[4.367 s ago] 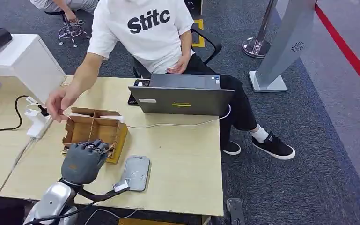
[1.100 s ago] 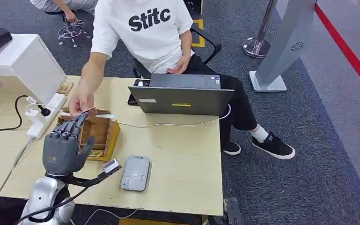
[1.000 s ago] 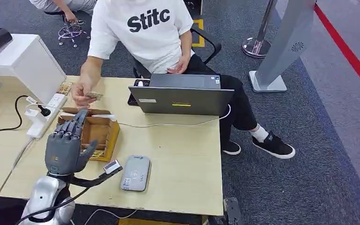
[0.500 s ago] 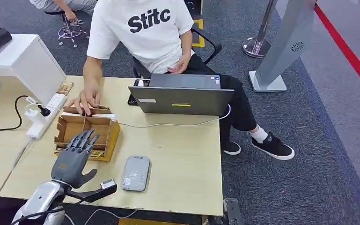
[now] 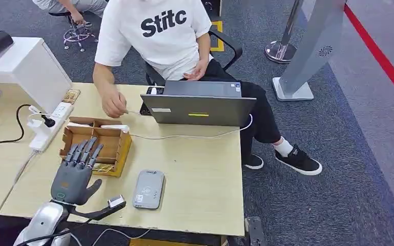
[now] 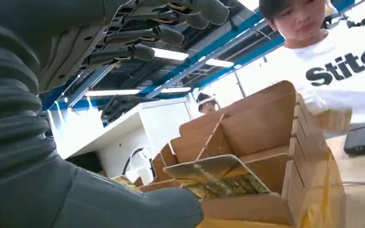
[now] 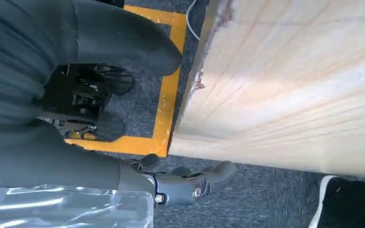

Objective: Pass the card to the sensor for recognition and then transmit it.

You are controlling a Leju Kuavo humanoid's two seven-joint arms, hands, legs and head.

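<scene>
My left hand (image 5: 77,173) hovers with fingers spread over the near edge of the partitioned cardboard box (image 5: 113,139) and holds nothing. A gold-patterned card (image 5: 104,167) lies in the box's front compartment, just beside the fingertips. In the left wrist view the same card (image 6: 216,173) leans tilted in the box (image 6: 266,123), below the fingers of my left hand (image 6: 66,95). The grey card sensor (image 5: 149,188) lies on the table to the right of my hand. My right hand (image 7: 52,161) hangs empty beside the table's edge (image 7: 289,95), fingers loosely apart.
A person in a white shirt sits behind the table; their hand (image 5: 114,105) is raised between the box and the open laptop (image 5: 200,105). A power strip (image 5: 48,125) with cables lies at the left. A white cable (image 5: 194,136) crosses the tabletop (image 5: 200,174).
My left hand has come down from its raised pose and drawn back to the box's near edge. The person's hand, holding a card a second ago, reached to the box's back and now lifts toward the laptop.
</scene>
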